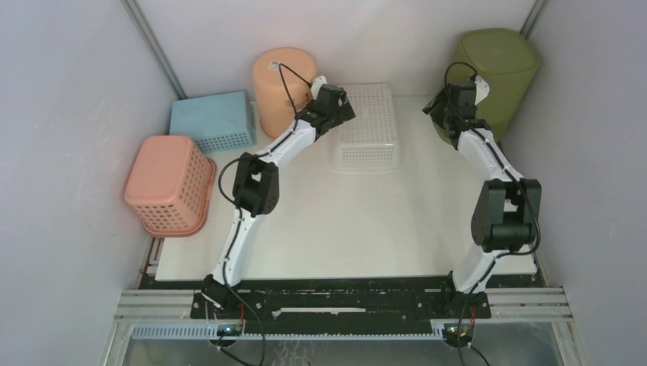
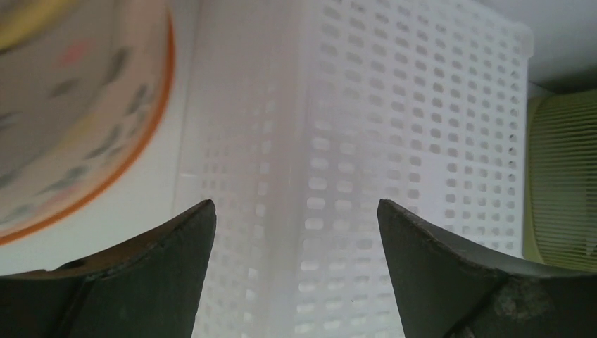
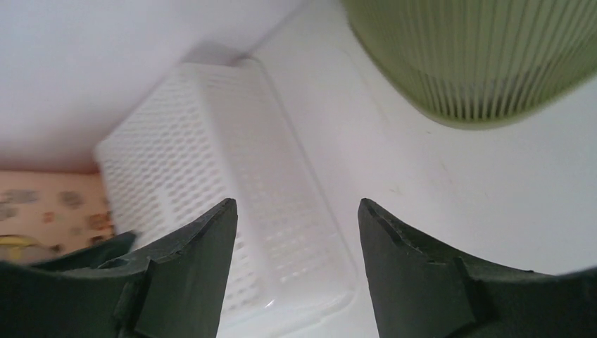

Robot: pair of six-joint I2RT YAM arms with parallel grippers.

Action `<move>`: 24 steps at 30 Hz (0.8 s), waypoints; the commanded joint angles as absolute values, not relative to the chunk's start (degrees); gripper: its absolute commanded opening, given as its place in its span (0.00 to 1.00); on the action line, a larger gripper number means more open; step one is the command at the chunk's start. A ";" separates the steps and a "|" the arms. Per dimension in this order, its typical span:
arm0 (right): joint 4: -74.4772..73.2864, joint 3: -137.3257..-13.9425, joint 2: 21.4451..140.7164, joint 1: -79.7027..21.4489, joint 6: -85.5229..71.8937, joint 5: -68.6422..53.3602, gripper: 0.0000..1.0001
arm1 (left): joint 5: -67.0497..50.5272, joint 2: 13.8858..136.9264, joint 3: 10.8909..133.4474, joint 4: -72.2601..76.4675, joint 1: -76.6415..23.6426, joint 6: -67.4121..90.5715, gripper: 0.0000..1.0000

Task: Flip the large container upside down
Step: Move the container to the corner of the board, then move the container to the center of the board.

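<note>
- White tabletop boxed in by grey walls; bin at far right corner, close against right wall.
- Closed face on top, slatted band down toward tabletop: mouth-down already, by the look of it, though not certain.
- Right pincer part open, empty, just beside bin, apart from it.
- Left pincer wide open, empty, facing white basket, with bucket to its left.
- Probably light: thin plastic, springy walls, smooth and somewhat slippery, hardly fragile.
- Best taken at rim or slatted band, for a firmer bite than on the smooth solid part.
- Tall, so likely to swing or tip under a one-sided grip.
</note>
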State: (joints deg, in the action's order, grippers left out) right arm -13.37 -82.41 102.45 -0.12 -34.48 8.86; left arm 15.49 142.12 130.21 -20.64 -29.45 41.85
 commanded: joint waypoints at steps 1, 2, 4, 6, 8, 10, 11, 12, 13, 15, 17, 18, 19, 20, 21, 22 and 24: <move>-8.81 -79.24 96.42 -2.13 -31.89 0.63 0.71 | 9.95 145.16 133.94 -18.89 -30.01 44.25 0.88; -8.33 -78.94 96.12 -2.87 -30.97 -1.42 0.71 | 9.41 145.26 133.54 -17.87 -30.29 44.43 0.88; -10.18 -79.03 95.89 -4.57 -29.25 -0.76 0.71 | 8.12 145.79 133.61 -16.51 -30.99 44.63 0.88; -11.07 -78.12 95.11 -5.31 -28.53 -1.21 0.70 | 6.49 146.26 133.37 -14.60 -31.47 44.66 0.88; -10.19 -75.74 93.69 -5.45 -28.70 -2.02 0.70 | 5.13 147.02 134.06 -12.74 -32.15 44.42 0.88; -9.99 -73.70 92.01 -5.54 -28.79 -2.34 0.70 | 3.22 148.19 135.99 -11.01 -32.85 44.01 0.88; -10.21 -72.93 91.29 -5.60 -28.68 -2.40 0.70 | 2.58 148.79 137.72 -10.68 -33.13 43.77 0.88; -10.27 -72.07 90.47 -5.62 -28.58 -2.63 0.70 | 1.81 149.37 138.25 -9.71 -33.47 43.63 0.88; -10.35 -71.32 89.77 -5.62 -28.50 -2.64 0.70 | 1.16 149.67 138.58 -8.57 -33.67 43.66 0.88; -10.20 -69.39 87.83 -5.75 -28.21 -2.95 0.70 | -0.69 150.44 138.71 -5.08 -34.11 44.09 0.89; -10.34 -68.10 86.09 -6.01 -27.63 -3.39 0.70 | -4.05 151.56 139.41 -0.69 -34.42 44.88 0.91; -10.32 -67.85 85.41 -6.25 -27.15 -3.61 0.70 | -6.26 152.15 140.18 2.59 -34.64 45.17 0.92; -10.46 -67.77 84.89 -6.43 -26.66 -4.10 0.70 | -8.08 152.59 141.01 4.07 -34.84 45.13 0.92; -10.54 -67.77 84.49 -6.49 -26.46 -4.91 0.70 | -9.45 152.29 141.05 5.42 -34.87 44.70 0.93; -10.48 -67.77 84.13 -6.57 -26.39 -5.60 0.70 | -10.61 150.58 139.97 6.72 -34.85 43.94 0.94; -10.42 -67.78 83.85 -6.59 -26.11 -6.28 0.70 | -11.20 147.76 137.40 7.73 -34.69 42.79 0.95; -10.54 -67.76 83.21 -6.68 -26.10 -6.99 0.70 | -10.63 139.59 128.35 11.33 -33.92 40.22 0.97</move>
